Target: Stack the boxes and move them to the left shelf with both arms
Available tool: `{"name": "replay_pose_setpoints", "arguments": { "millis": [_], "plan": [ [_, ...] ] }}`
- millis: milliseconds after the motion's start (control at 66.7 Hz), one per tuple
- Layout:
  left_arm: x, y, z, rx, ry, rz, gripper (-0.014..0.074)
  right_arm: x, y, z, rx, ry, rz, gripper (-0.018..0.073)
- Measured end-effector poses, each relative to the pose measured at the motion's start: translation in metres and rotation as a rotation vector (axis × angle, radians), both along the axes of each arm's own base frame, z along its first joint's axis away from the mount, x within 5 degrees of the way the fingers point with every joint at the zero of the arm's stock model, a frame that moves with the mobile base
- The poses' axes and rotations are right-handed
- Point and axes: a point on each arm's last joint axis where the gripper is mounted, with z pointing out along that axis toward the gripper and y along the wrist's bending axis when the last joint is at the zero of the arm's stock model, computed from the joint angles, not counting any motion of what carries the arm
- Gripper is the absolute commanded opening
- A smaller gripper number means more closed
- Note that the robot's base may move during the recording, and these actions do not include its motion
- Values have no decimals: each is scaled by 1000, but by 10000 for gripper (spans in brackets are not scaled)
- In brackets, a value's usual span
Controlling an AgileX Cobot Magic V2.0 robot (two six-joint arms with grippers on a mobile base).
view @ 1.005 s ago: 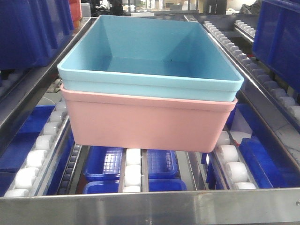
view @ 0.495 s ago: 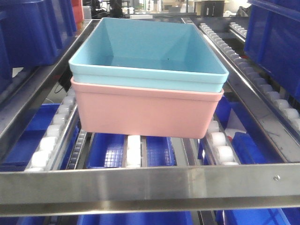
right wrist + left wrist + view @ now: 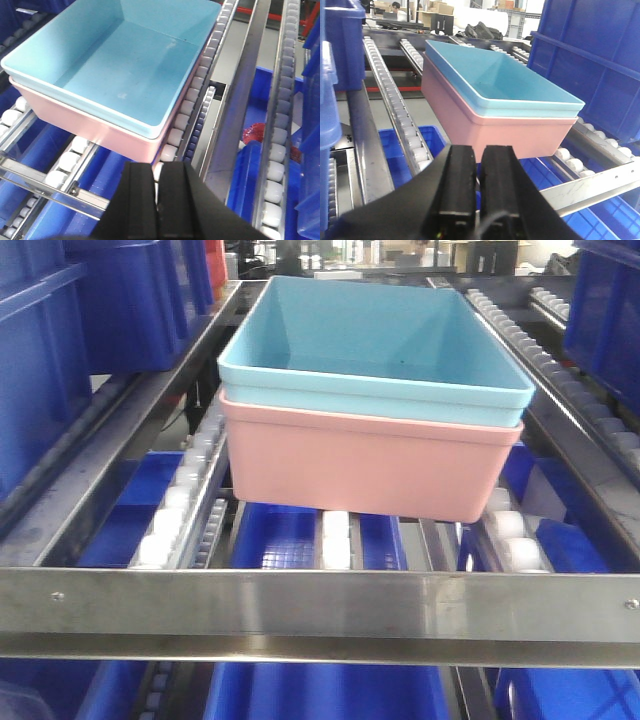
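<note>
The light blue bin (image 3: 375,345) sits nested inside the salmon pink bin (image 3: 365,465), and the pair rests on the white roller rails (image 3: 335,537) of the left shelf, just behind its steel front bar (image 3: 320,605). Both the left pincer (image 3: 471,197) and the right pincer (image 3: 159,192) are pressed together, holding nothing, each apart from the bins on the near side of the bar. The stack looks delivered, so the sound finish is probably a straight retreat away from the bar without nudging the pink bin's wall.

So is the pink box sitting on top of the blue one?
No, the light blue box is nested on top, and the pink box sits underneath it on the white rollers.
</note>
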Motion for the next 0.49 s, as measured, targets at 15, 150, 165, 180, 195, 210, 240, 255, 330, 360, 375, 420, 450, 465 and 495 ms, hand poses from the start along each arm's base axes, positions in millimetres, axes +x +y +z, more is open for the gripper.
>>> {"name": "replay_pose_setpoints", "arguments": {
  "millis": [15,150,165,180,195,210,240,255,330,360,375,420,450,465,495],
  "plan": [
    [0,0,0,0,0,0,11,0,0,0,0,0,0,55],
    [0,0,0,0,0,0,11,0,0,0,0,0,0,55],
    [0,0,0,0,0,0,11,0,0,0,0,0,0,55],
    [0,0,0,0,0,0,11,0,0,0,0,0,0,55],
    [0,0,0,0,0,0,11,0,0,0,0,0,0,55],
    [0,0,0,0,1,0,11,0,0,0,0,0,0,55],
    [0,0,0,1,2,2,11,0,0,0,0,0,0,55],
    [0,0,0,3,4,4,11,0,0,0,0,0,0,55],
    [2,2,-2,10,16,42,11,0,0,0,0,0,0,55],
    [2,4,-2,13,21,70,11,0,0,0,0,0,0,55],
    [3,5,-2,14,23,91,11,0,0,0,0,0,0,55],
    [4,8,-3,15,27,145,11,0,0,0,0,0,0,55],
    [5,10,-3,14,27,188,11,0,0,0,0,0,0,55],
    [5,11,-3,15,29,206,11,0,0,0,0,0,0,55],
    [6,14,-4,16,33,252,11,0,0,0,0,0,0,55]
  ]
}}
